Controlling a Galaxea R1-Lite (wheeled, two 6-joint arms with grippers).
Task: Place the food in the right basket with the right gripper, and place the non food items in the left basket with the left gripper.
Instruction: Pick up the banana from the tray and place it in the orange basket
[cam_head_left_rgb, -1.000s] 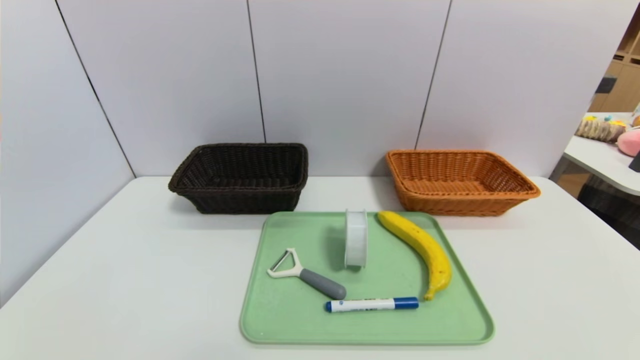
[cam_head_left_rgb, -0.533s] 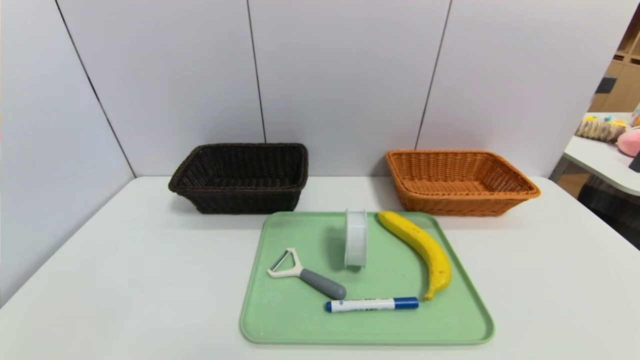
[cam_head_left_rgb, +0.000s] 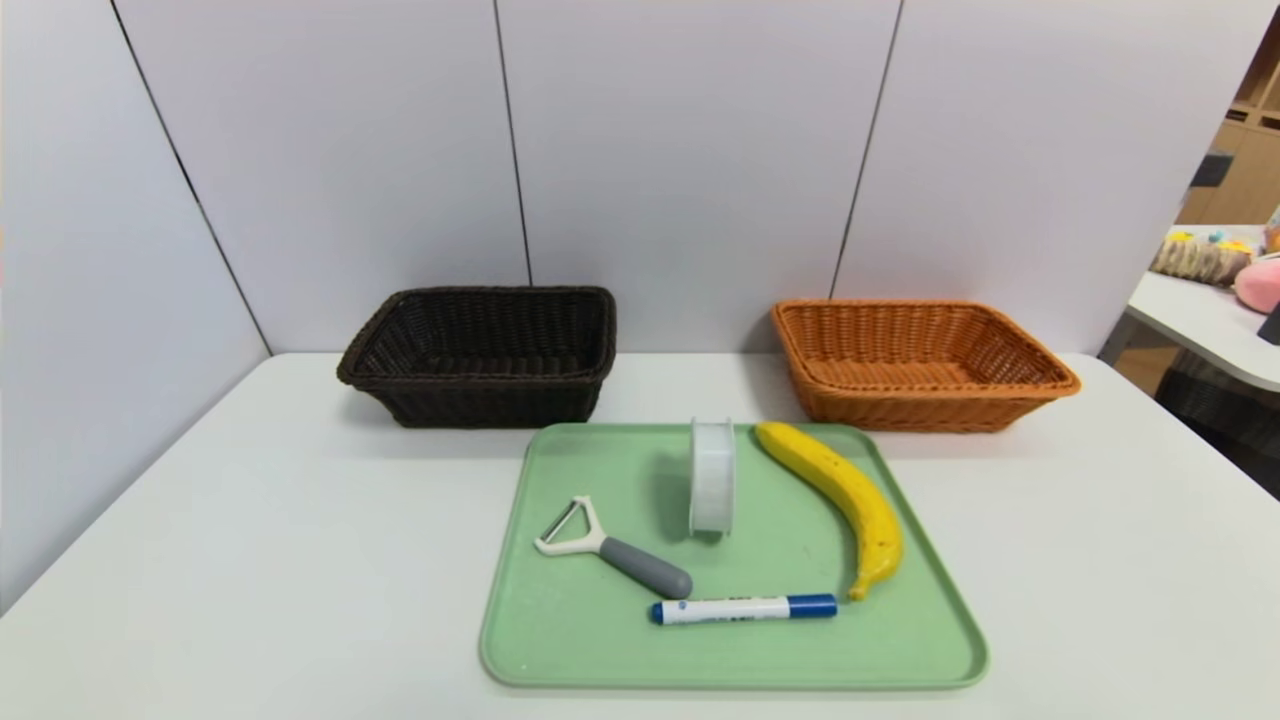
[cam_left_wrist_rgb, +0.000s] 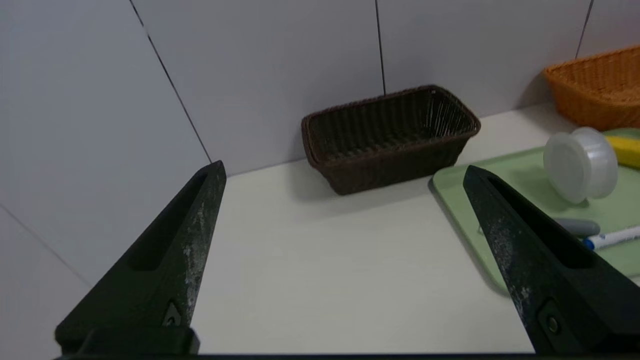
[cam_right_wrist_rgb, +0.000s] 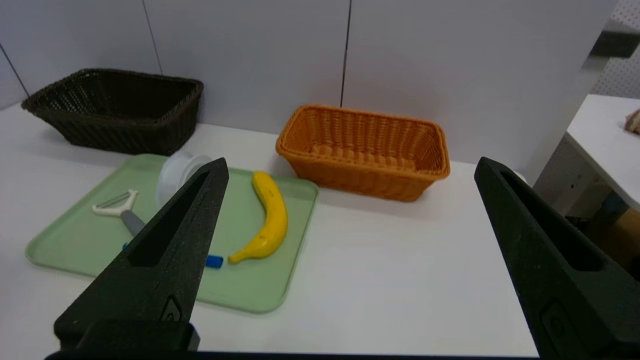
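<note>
Moved: nothing in the head view since the earlier frames.
Left gripper (cam_left_wrist_rgb: 342, 167): spread wide, holding nothing, near the desk's left side.
Right gripper (cam_right_wrist_rgb: 350, 165): spread wide, holding nothing.
Tray (cam_head_left_rgb: 560, 640): desk's front middle; carries banana (cam_head_left_rgb: 845, 495), spool (cam_head_left_rgb: 712, 476), peeler (cam_head_left_rgb: 610, 547), marker (cam_head_left_rgb: 743, 608).
Baskets: dark basket (cam_head_left_rgb: 480, 355) back left, orange basket (cam_head_left_rgb: 915, 362) back right.

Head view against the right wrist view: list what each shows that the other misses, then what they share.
Only the head view shows the whole marker, white barrel included; it shows no gripper.

Only the right wrist view shows the right gripper, open and empty, raised short of the table; one finger hides most of the marker.

Both show the green tray carrying the banana, peeler and clear tape roll, with the dark basket and orange basket behind, both empty.
</note>
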